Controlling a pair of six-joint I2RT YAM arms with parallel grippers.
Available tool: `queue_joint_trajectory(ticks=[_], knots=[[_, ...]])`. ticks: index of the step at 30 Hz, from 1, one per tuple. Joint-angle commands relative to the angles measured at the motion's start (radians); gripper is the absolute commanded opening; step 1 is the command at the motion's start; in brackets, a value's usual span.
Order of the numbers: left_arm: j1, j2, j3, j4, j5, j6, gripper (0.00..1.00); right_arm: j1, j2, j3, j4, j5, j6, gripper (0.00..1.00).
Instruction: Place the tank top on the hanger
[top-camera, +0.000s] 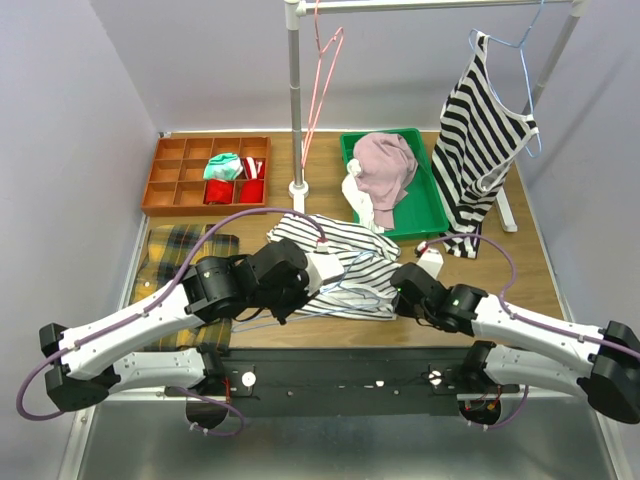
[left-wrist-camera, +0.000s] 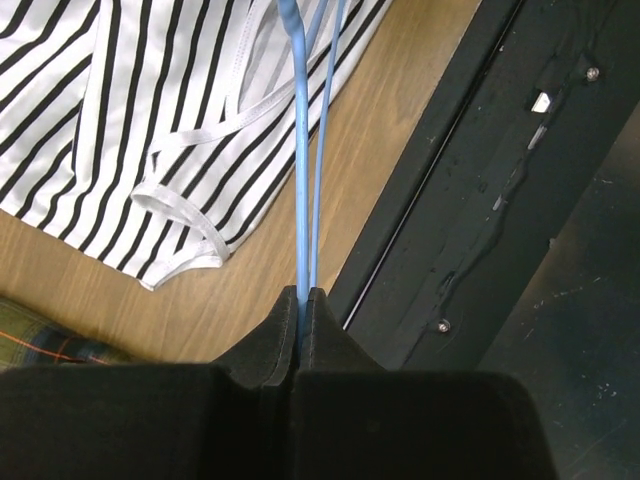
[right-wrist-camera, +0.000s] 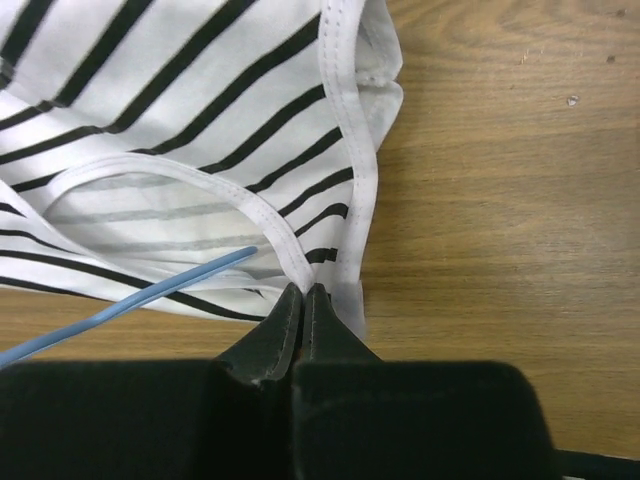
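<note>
Right black claw (right-wrist-camera: 303, 292), closed tight, sits low on the wooden surface (top-camera: 530, 270), pinching the white hem of the soft, finely striped white tank top (top-camera: 345, 262) crumpled between the two claws. Left claw (left-wrist-camera: 302, 296) is clamped shut on the thin light-blue wire hanger (left-wrist-camera: 302, 180), whose wire runs onto that top.

Hanger (left-wrist-camera: 302, 180): both wires run off frame's top edge over tank top (left-wrist-camera: 120, 120); hook unseen. From above, most of hanger shows over tank top. Right gripper (right-wrist-camera: 303, 290) tips closed at tank top hem; fabric caught or not, unclear.
</note>
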Motion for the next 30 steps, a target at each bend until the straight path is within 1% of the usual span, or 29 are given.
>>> queue_joint_trajectory(ticks=[1, 7, 8, 12, 16, 20, 22, 26, 30], knots=[[-0.005, 0.038, 0.063, -0.019, 0.002, 0.037, 0.00, -0.001, -0.033, 0.063, -0.052, 0.065, -0.017, 0.03], [-0.008, 0.051, 0.086, 0.030, 0.002, 0.054, 0.00, -0.001, -0.032, 0.157, -0.064, 0.062, -0.078, 0.03], [-0.007, 0.052, 0.091, 0.033, 0.027, 0.055, 0.00, 0.000, -0.029, 0.178, -0.073, 0.067, -0.086, 0.03], [-0.007, 0.062, 0.083, 0.084, 0.047, 0.055, 0.00, -0.001, -0.030, 0.270, -0.113, 0.111, -0.127, 0.04], [-0.007, 0.032, 0.051, 0.203, 0.081, 0.040, 0.00, -0.001, -0.024, 0.332, -0.148, 0.134, -0.165, 0.06], [-0.007, 0.006, 0.014, 0.283, 0.096, 0.021, 0.00, -0.001, -0.032, 0.363, -0.171, 0.148, -0.181, 0.07], [-0.007, 0.011, 0.005, 0.312, 0.078, 0.005, 0.00, -0.001, -0.038, 0.376, -0.174, 0.153, -0.189, 0.08], [-0.005, 0.020, -0.035, 0.386, -0.046, -0.028, 0.00, -0.001, -0.059, 0.386, -0.196, 0.151, -0.193, 0.08], [-0.004, 0.043, -0.075, 0.467, -0.085, -0.061, 0.00, -0.001, -0.113, 0.383, -0.213, 0.147, -0.190, 0.09]])
